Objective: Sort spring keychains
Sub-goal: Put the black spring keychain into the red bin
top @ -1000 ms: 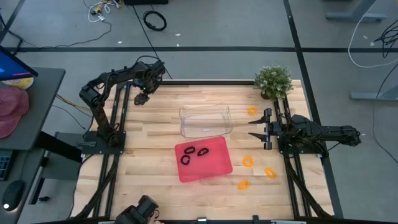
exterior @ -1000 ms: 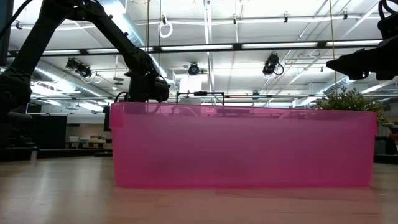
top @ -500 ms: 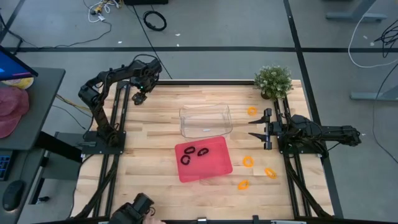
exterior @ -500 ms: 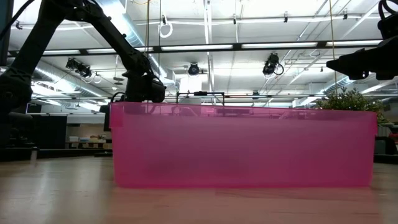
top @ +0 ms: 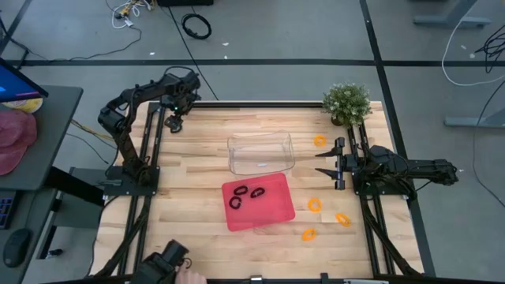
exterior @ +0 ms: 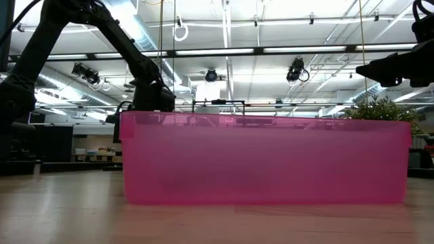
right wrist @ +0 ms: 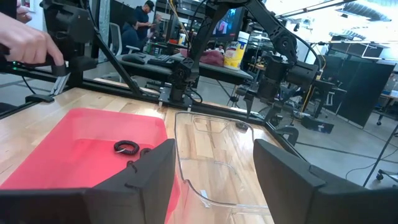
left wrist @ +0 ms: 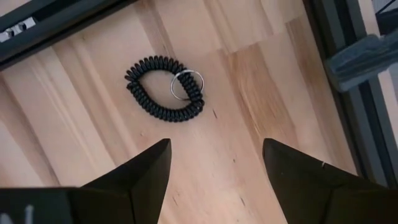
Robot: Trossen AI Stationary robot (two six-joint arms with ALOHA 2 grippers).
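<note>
A black spring keychain (left wrist: pixel 165 88) with a metal ring lies flat on the wood near the table's far left corner. My left gripper (left wrist: pixel 214 160) hangs open above it, pointing down, and hides it in the high view (top: pixel 174 124). Three black spring keychains (top: pixel 246 196) lie in the red tray (top: pixel 276 213). Several orange spring keychains lie on the table's right side, one (top: pixel 319 141) by the plant and others (top: pixel 315 205) near the tray. My right gripper (top: pixel 322 162) waits open at the right edge, pointing level toward the table's middle.
A clear plastic tray (top: pixel 261 152) stands just beyond the red tray. A potted plant (top: pixel 347 102) sits at the far right corner. A person's hand (top: pixel 188 278) with a dark object shows at the near edge. The arms' frames line both side edges.
My left gripper has moved toward the table's left edge along the far side, staying open and pointing down. The person's hand at the near edge has shifted too.
</note>
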